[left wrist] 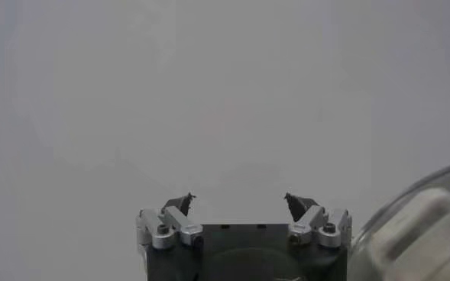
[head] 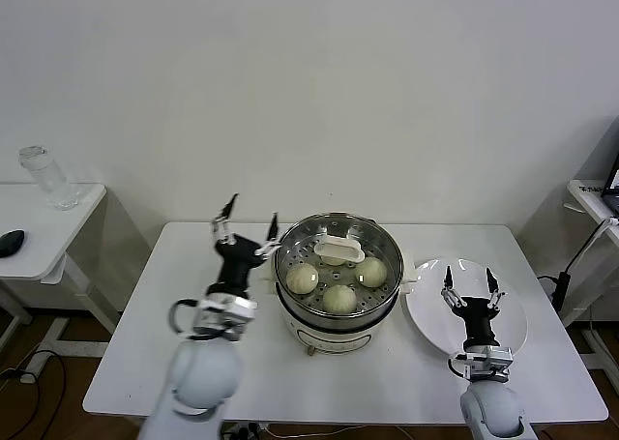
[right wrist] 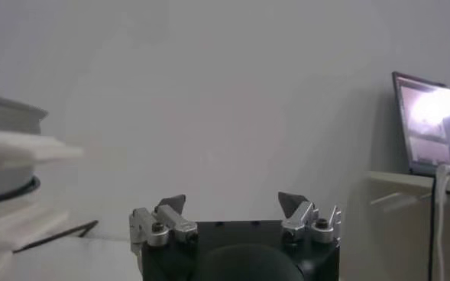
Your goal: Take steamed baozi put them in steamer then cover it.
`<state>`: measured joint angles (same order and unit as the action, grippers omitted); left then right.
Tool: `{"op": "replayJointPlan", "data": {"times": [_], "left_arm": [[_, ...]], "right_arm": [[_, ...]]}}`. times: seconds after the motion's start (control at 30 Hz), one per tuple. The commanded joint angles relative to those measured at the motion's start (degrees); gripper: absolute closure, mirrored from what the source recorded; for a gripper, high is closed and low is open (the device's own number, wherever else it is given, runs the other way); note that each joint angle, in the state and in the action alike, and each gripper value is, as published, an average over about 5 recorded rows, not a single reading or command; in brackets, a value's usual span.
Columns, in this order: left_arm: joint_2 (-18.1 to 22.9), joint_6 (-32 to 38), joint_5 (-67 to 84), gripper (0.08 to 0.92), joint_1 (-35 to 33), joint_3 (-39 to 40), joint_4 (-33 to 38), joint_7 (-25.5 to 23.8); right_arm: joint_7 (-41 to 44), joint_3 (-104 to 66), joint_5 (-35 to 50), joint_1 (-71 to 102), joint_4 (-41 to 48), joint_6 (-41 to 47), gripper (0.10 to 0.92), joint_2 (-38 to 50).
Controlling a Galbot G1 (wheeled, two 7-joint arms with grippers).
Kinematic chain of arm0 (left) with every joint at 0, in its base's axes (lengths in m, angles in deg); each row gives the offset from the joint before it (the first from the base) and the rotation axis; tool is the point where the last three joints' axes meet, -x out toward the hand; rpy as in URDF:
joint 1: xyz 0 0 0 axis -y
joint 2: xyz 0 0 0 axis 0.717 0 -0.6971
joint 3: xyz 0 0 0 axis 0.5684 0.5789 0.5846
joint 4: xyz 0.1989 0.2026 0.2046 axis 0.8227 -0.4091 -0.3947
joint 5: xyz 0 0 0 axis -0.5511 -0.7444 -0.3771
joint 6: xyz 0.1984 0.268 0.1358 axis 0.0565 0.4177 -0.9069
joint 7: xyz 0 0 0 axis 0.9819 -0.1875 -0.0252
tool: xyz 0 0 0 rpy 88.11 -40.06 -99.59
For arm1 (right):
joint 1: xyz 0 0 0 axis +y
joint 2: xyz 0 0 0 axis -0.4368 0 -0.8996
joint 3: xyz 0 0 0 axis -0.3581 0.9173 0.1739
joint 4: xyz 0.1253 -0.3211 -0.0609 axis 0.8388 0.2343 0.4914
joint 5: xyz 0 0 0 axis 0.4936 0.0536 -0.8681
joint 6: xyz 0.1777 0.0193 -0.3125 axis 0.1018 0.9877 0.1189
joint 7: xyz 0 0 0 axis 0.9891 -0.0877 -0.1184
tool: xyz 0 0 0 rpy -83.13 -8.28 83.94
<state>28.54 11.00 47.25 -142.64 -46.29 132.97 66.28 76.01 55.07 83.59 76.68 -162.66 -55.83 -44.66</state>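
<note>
steamer (head: 338, 300) w/ baozi (head: 338, 298) under cover (head: 338, 250), plate (head: 426, 314), both grippers released

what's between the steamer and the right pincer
Only the white plate: in the head view the right pincer hangs over it, beside the steamer.

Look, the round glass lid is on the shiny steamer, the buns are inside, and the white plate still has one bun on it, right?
Not quite. In the head view the flat white plate is bare. The round clear glass lid does sit on the shiny steel steamer, with the cream-white buns inside.
</note>
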Motion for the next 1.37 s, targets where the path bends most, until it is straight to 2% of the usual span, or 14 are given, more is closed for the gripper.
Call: {"op": "replayJointPlan", "data": {"times": [0.03, 0.17, 0.4, 1.37], "left_arm": [[-7.4, 22.7, 34.4, 0.177, -10.0, -18.9, -5.9, -0.5], [-6.8, 26.7, 34.3, 0.177, -13.1, -18.9, -7.2, -1.4], [-6.3, 29.2, 33.4, 0.177, -15.8, -19.3, -8.0, -1.6], [-6.2, 29.3, 30.2, 0.177, -16.4, -19.4, -9.2, -1.5]], "right_arm": [[2.6, 0.8, 9.1, 1.0, -3.8, 3.0, 0.203, 1.5], [2.6, 0.9, 9.6, 1.8, -4.3, 3.3, 0.203, 1.7], [2.5, 0.9, 9.6, 2.1, -4.4, 3.7, 0.203, 1.9], [2.4, 1.9, 9.6, 1.5, -5.2, 6.9, 0.203, 2.5]]}}
